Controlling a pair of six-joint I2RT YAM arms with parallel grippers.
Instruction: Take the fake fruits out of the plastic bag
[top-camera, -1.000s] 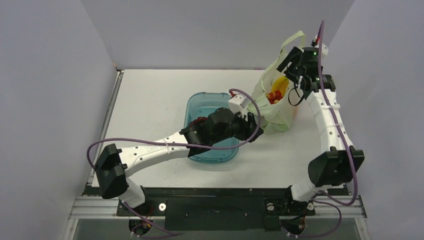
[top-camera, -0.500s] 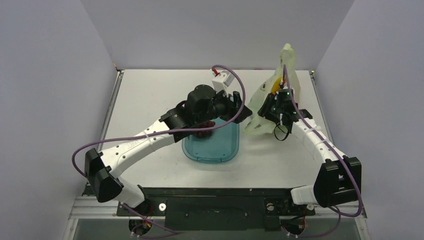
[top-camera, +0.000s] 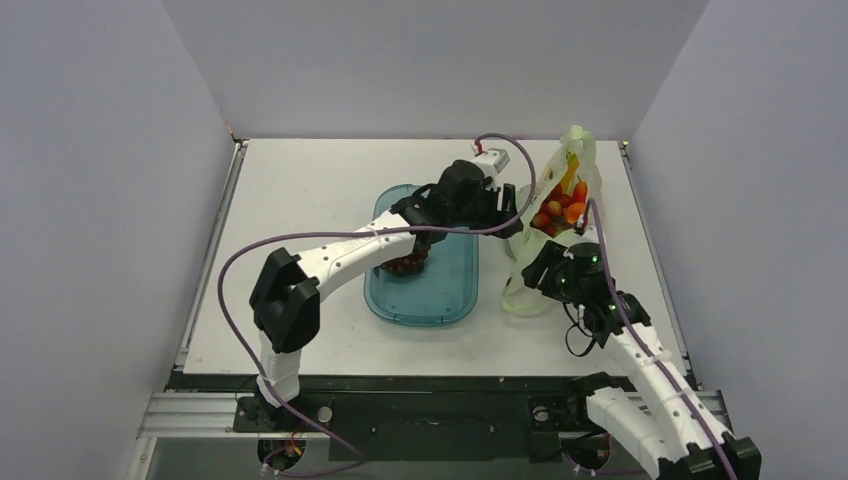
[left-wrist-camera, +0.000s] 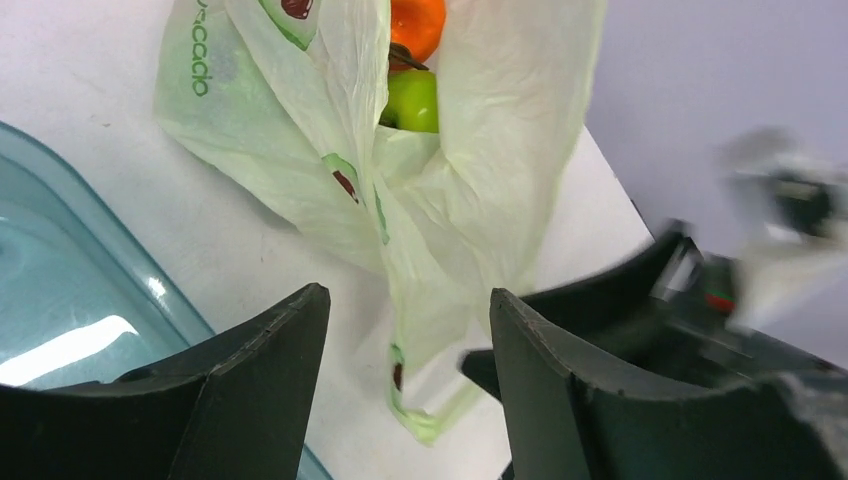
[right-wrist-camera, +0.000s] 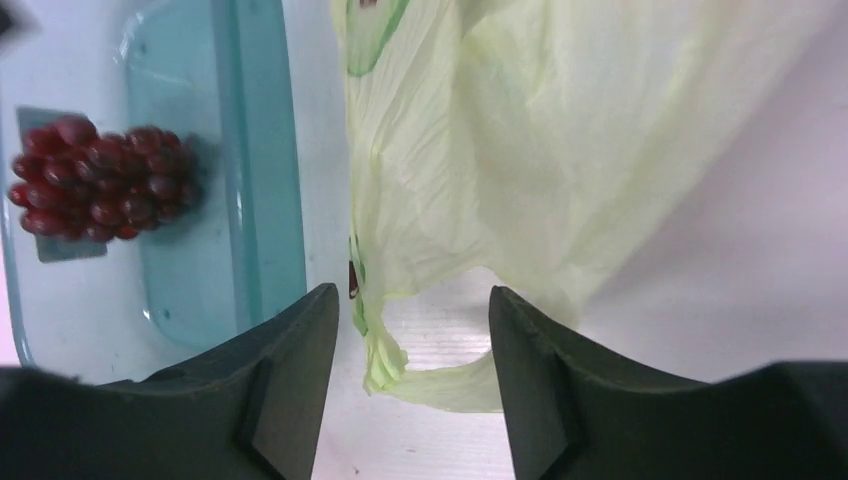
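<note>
The pale-green plastic bag (top-camera: 530, 262) lies on the table right of the tray, its mouth open upward. Fake fruits show in it: a red cluster (top-camera: 548, 212), an orange (top-camera: 574, 211) and a yellow banana (top-camera: 570, 176). The left wrist view shows the bag (left-wrist-camera: 470, 170) with the orange (left-wrist-camera: 418, 25) and a green apple (left-wrist-camera: 412, 100) inside. My left gripper (top-camera: 512, 222) is open and empty at the bag's left side (left-wrist-camera: 410, 330). My right gripper (top-camera: 537, 268) is open and empty (right-wrist-camera: 412, 330) over the bag's near handle loop (right-wrist-camera: 430, 385).
The teal-blue tray (top-camera: 440, 300) sits left of the bag and holds the dark maroon grape bunch (top-camera: 405, 263), which also shows in the right wrist view (right-wrist-camera: 100, 180). Walls stand close on the left, back and right. The right arm's gripper shows blurred in the left wrist view (left-wrist-camera: 700, 330).
The right gripper has let the raised bag down and drawn back to its near end, open. The left gripper has shifted a little at the bag's left side.
</note>
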